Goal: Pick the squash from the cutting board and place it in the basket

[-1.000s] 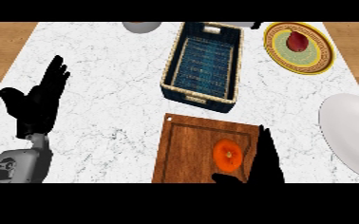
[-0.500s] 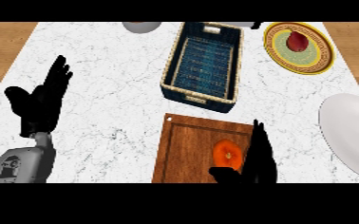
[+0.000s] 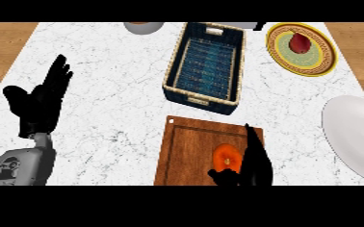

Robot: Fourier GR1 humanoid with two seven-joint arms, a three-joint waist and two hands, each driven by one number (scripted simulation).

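Now squash (image 3: pixel 226 157) sits on board, just left of right hand (image 3: pixel 253 167), fingers straight.

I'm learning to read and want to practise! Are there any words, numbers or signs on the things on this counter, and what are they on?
No words, numbers or signs can be read here.
The round mark on the grey left forearm is too blurred to read.
The woven basket with a dark blue lining, the brown wooden cutting board, the orange squash and the yellow-rimmed round plate carry no writing.
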